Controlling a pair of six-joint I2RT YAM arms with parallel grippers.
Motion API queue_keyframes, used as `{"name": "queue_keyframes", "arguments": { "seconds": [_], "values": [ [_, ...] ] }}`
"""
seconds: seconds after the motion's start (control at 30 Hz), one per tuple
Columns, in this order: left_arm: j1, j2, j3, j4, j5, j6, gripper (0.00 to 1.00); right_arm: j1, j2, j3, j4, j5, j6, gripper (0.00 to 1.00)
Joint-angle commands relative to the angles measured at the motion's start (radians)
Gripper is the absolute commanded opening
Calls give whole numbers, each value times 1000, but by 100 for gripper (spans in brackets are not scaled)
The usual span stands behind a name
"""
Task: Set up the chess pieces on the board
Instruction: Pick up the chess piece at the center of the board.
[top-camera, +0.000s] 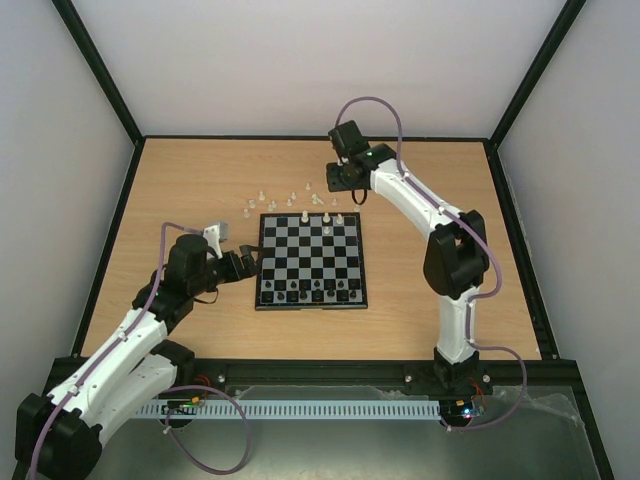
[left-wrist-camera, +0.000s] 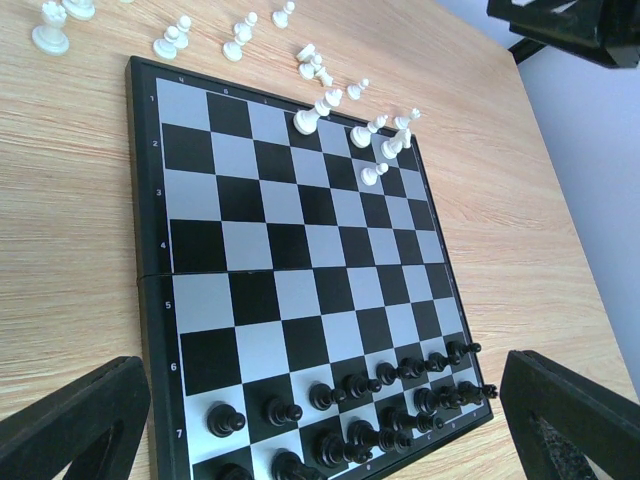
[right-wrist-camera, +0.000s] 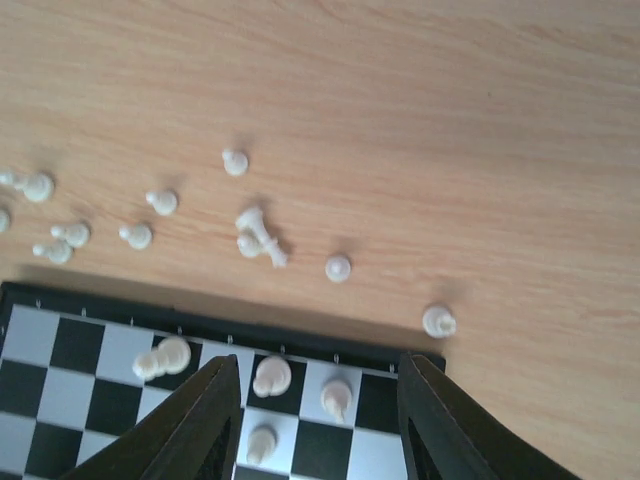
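Note:
The board (top-camera: 311, 260) lies mid-table. Black pieces (left-wrist-camera: 400, 385) fill its two near rows. A few white pieces (left-wrist-camera: 375, 135) stand on its far right corner squares, and several more white pieces (top-camera: 285, 198) lie scattered on the table behind it. My left gripper (top-camera: 248, 264) is open and empty at the board's left edge, its fingers (left-wrist-camera: 75, 425) wide apart. My right gripper (top-camera: 345, 195) is open and empty above the board's far right corner, with white pieces (right-wrist-camera: 335, 397) on the squares below it and loose ones (right-wrist-camera: 338, 267) beyond the border.
The wooden table (top-camera: 420, 300) is ringed by a black frame (top-camera: 115, 240) and white walls. The right arm (top-camera: 455, 260) reaches over the table's right side. A cable tray (top-camera: 300, 409) runs along the near edge.

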Motion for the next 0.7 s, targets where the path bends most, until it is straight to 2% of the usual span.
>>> {"name": "queue_keyframes", "arguments": {
  "seconds": [0.0, 0.2, 0.47, 0.67],
  "values": [
    [7, -3, -8, 21, 3, 4, 99, -14, 95, 102, -102, -1, -8, 44],
    [7, -10, -14, 20, 6, 7, 99, -49, 173, 160, -143, 3, -1, 44],
    [8, -14, -16, 20, 12, 5, 99, -109, 188, 55, -101, -29, 5, 43],
    [8, -18, -13, 12, 11, 7, 99, -116, 211, 36, -95, -34, 0, 42]
  ]
}}
